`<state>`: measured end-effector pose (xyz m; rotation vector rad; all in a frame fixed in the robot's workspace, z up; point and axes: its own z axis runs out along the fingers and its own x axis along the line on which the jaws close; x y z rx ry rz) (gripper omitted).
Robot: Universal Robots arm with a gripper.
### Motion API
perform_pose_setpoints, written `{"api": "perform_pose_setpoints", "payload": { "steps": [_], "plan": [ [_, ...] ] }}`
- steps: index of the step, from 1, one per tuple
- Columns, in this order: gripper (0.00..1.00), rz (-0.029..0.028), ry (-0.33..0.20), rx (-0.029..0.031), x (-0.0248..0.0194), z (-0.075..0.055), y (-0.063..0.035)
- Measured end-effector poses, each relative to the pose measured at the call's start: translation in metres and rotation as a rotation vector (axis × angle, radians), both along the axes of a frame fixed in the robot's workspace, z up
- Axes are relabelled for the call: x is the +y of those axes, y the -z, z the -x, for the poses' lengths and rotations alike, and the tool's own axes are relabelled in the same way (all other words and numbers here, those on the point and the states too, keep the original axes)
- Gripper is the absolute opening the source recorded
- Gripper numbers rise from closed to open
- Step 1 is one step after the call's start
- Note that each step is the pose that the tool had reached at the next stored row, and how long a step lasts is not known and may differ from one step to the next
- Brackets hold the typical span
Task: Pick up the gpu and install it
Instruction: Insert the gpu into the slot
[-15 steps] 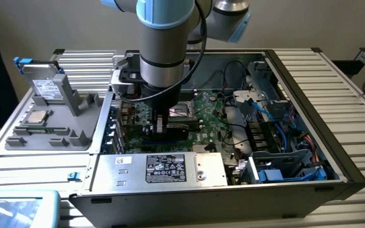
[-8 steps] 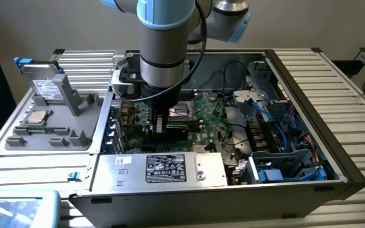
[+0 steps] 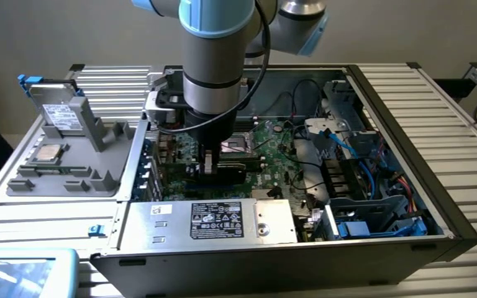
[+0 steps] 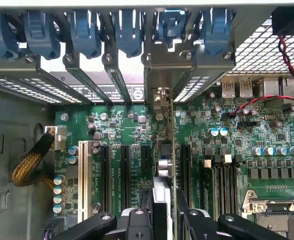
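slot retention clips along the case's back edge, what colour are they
Blue, clearest in the wrist view: the slot retention clips run in a row above the motherboard.

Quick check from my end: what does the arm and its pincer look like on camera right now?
The arm is a thick grey metal tube with light blue joint caps and a black band, and a black cable runs beside it. Below it sits a black wrist housing. The pincer has black metal linkage arms with silver pivot screws.
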<state>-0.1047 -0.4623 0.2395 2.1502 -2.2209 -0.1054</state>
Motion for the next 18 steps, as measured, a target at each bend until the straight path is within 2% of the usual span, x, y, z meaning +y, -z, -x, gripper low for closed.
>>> {"api": "perform_pose_setpoints", "payload": {
  "steps": [18],
  "plan": [
    [0.29,0.0001,0.000,0.0000,0.0006,0.0004,0.0000]
  ]
}}
